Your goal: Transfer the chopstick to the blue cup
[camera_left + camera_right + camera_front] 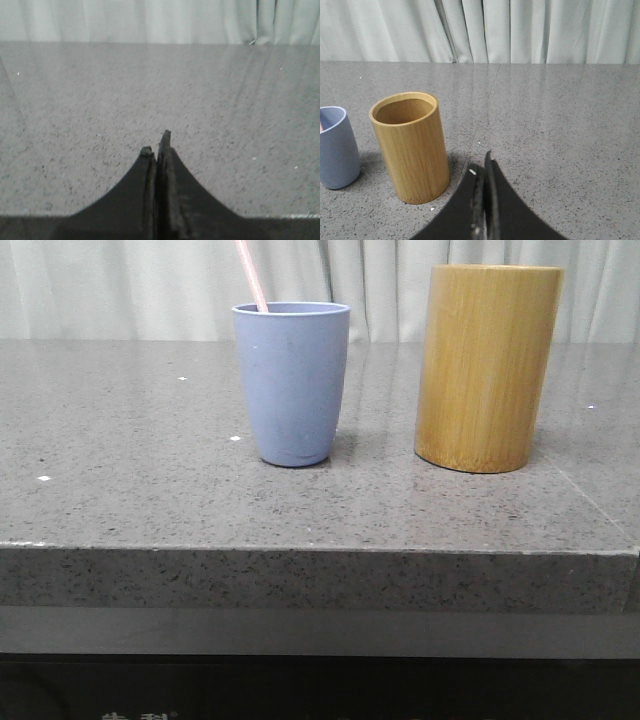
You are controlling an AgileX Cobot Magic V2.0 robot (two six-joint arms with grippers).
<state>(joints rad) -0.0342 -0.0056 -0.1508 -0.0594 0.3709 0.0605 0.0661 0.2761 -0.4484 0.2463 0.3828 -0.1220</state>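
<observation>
The blue cup [291, 383] stands upright near the middle of the grey stone table, and part of it also shows at the edge of the right wrist view, blue cup [335, 147]. A pale pink chopstick [251, 275] leans out of its rim toward the left and runs off the top of the front view. My left gripper [156, 142] is shut with nothing in it, over bare tabletop, with no cup in its view. My right gripper [481, 165] is also shut and empty, low over the table beside the bamboo cylinder. Neither gripper appears in the front view.
A taller, wider tan bamboo cylinder [487, 367] stands right of the blue cup; its inside looks empty in the right wrist view, bamboo cylinder [410, 145]. A pale curtain [120, 285] hangs behind the table. The table's front edge [320, 550] lies close to both cups.
</observation>
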